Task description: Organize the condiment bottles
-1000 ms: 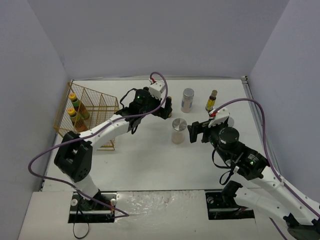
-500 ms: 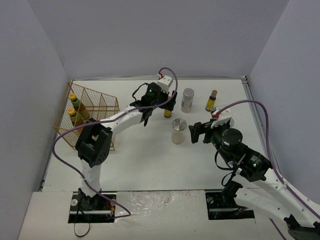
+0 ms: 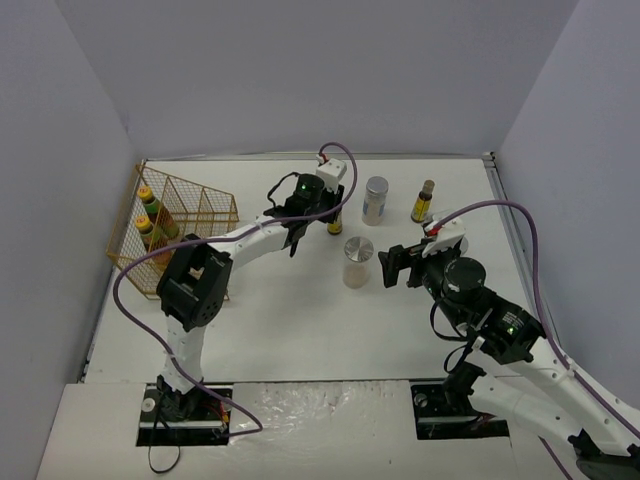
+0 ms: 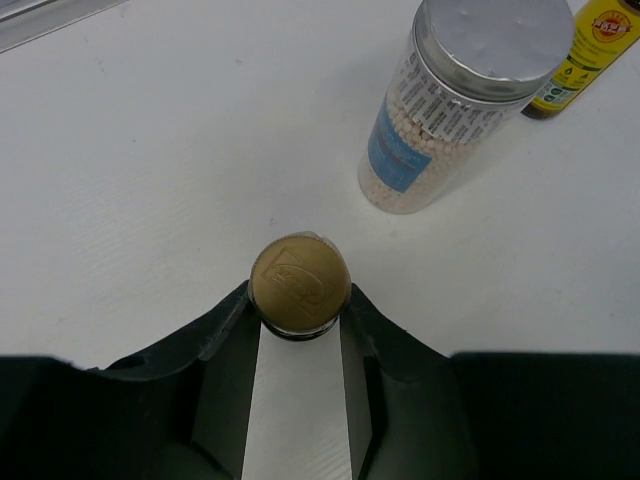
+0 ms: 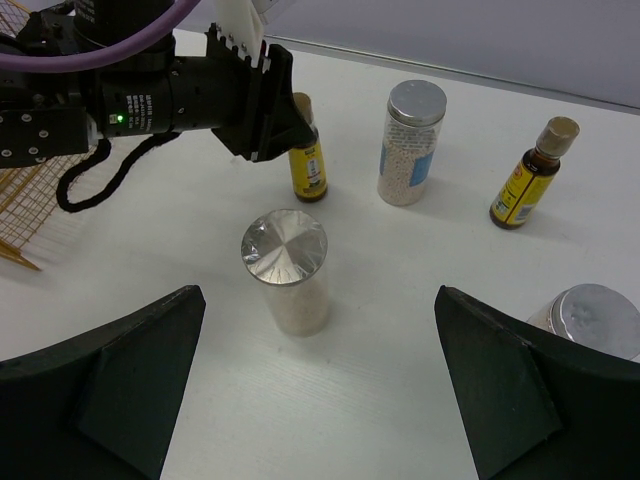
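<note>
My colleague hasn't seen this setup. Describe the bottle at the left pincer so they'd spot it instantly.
On the white table, look near the far edge, just left of the silver-lidded jar of pale beads. There stands a slim dark bottle, yellow-labelled and tan-capped. Unlike its twin farther right, it sits between the fingers of the left pincer.

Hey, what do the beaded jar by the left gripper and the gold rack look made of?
Jar: clear plastic or glass, pale beads showing through its wall; lid matte silver, likely foil or metal. Rack: thin gold-finished wire, probably metal, an open grid.
</note>
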Controlling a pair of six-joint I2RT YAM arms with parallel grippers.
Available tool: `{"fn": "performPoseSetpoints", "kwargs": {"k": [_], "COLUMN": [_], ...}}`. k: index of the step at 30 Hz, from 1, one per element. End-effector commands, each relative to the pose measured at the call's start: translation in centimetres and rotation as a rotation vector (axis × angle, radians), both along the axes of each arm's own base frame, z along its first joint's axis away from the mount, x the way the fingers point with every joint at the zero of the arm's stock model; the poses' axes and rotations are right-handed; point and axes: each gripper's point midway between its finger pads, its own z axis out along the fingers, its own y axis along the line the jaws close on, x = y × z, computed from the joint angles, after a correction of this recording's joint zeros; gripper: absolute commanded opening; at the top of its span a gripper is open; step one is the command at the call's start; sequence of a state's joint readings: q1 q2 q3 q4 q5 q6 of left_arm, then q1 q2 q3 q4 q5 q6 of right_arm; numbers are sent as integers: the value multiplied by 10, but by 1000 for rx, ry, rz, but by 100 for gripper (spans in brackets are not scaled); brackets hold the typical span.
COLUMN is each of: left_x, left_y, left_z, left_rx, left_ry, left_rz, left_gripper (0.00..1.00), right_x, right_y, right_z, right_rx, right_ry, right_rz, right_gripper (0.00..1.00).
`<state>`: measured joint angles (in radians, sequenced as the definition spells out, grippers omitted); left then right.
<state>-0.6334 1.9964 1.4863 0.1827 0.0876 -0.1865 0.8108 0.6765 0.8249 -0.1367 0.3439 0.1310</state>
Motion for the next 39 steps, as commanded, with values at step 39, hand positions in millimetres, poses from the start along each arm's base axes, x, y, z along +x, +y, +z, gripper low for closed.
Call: {"fn": "performPoseSetpoints", "kwargs": {"k": [39], "left_x": [3], "left_y": [303], "left_z": [111], "left_rx": [-56], "left_ry": [-176], "left_rz": [765], "left_gripper": [0], "right_x": [9], "right_y": [15], "right_z": [5], "right_rx": [51], "right_ry": [-41], "right_rz": [27], "right_gripper": [96]}}
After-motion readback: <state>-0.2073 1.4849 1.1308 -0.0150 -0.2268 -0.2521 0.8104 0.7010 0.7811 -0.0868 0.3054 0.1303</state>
